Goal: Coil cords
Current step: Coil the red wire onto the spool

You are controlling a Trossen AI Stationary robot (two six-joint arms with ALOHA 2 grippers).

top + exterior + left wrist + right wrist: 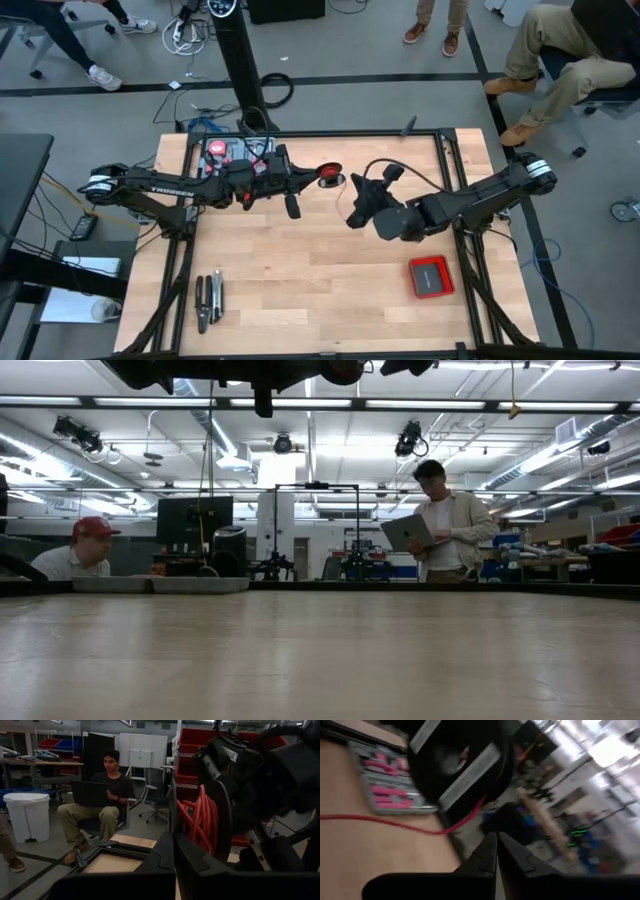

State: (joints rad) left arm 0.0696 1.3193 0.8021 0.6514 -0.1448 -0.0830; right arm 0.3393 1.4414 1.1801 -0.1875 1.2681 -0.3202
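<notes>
The red wire is wound as a coil point(200, 820) on a black spool point(329, 178) at the tip of my left gripper point(316, 180), which is shut; both are high above the table's far middle. A loose length of the red wire point(395, 824) runs away from the spool over the wood. My right gripper point(376, 182) is just right of the spool and shut point(496, 842). The wire passes beyond its fingertips; I cannot tell whether it touches them. My left gripper is shut on the black spool, whose flange point(219, 835) stands right beside the fingertips point(187, 851). The fingers hide the exact place of contact. They reach level from the table's left. The spool is lifted clear of the table, with the coil on it.
A tool case with pink-handled tools point(229, 152) lies at the far left, also seen in the right wrist view point(387, 790). A flat red box point(431, 275) lies near right and pliers point(208, 298) near left. People sit and stand around the table.
</notes>
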